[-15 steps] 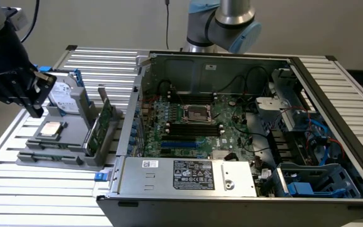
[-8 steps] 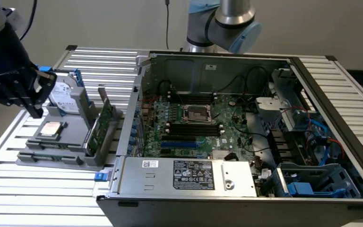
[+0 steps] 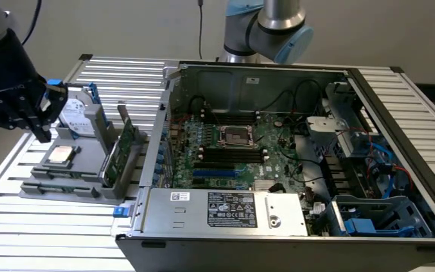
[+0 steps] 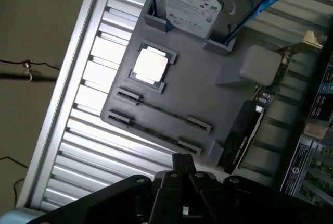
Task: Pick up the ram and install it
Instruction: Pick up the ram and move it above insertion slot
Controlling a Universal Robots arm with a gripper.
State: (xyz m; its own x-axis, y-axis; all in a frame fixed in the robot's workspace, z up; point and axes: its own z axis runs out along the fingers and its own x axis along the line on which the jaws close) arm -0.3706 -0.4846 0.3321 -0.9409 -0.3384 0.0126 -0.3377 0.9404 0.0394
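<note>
Wrist view: ram (image 4: 154,131) sits on edge, a thin dark-green strip in a long slot of the grey holder (image 4: 208,94), held between two small brackets at its ends. A second stick (image 4: 164,110) lies parallel just beside it in the neighbouring slot. Ram not lifted, nothing touching it.

Gripper (image 4: 182,160) hangs over the holder's edge on the ram side, fingertips near one end of the ram but apart from it. Fingers clenched together, nothing between them.

On the same holder:
- a square silver processor (image 4: 151,66) in its recess, beside the second stick
- a silver hard drive (image 4: 190,5) with blue rails, propped in the far slots
- an expansion card (image 4: 243,135) standing upright along the holder's side nearest the computer

Holder rests on a slatted metal table (image 4: 88,130).

Exterior view: gripper (image 3: 43,133) is at the exterior view's left, above the holder and close to the hard drive. The open computer case (image 3: 399,113) stands to the exterior view's right of the holder, well apart from the gripper. Motherboard (image 3: 278,161) lies flat inside it, with black memory slots (image 3: 233,153) on both sides of the processor socket. Arm base (image 3: 271,28) rises behind the case.
</note>
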